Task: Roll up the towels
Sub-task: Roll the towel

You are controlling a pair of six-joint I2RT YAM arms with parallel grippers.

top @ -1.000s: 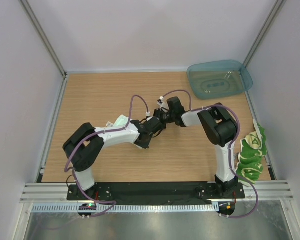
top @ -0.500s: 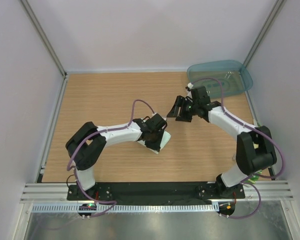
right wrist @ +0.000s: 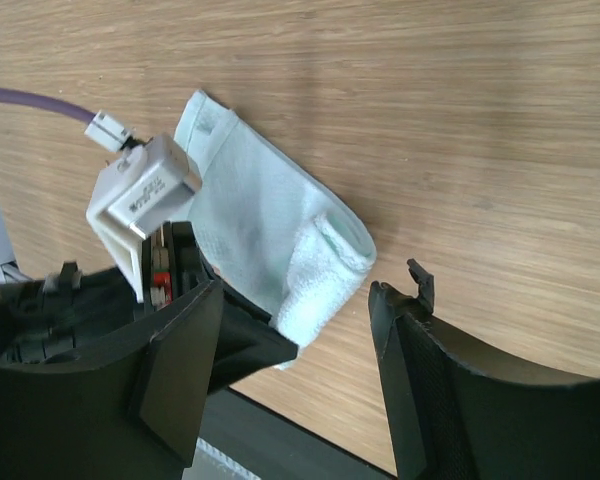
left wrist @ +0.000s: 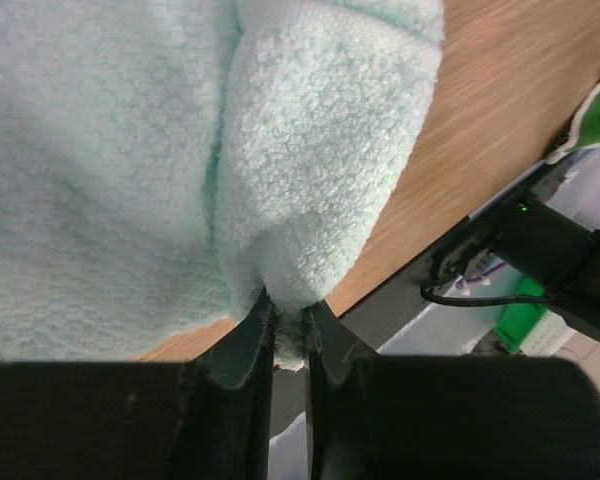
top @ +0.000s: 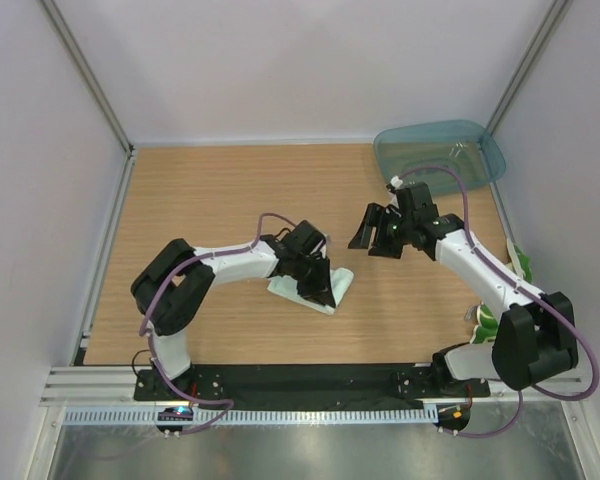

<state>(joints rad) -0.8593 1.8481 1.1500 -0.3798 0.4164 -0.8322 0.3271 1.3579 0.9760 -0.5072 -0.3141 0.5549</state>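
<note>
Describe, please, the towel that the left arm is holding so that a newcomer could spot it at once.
On the wooden table, just nearer the arms than its middle, lies a small mint-white towel, partly folded over, one edge pinched in the left fingers. It is plain, unlike the green-and-white towel at the table's right edge.

The far-left surface [top: 195,195] lies open. Mid-surface, the left arm [top: 235,262] and the left pincer [top: 318,290], clamped on the mint towel [top: 340,284], block passage. A bare gap separates them from the right pincer [top: 373,232]. The teal tray [top: 440,158] fills the far-right corner.
</note>
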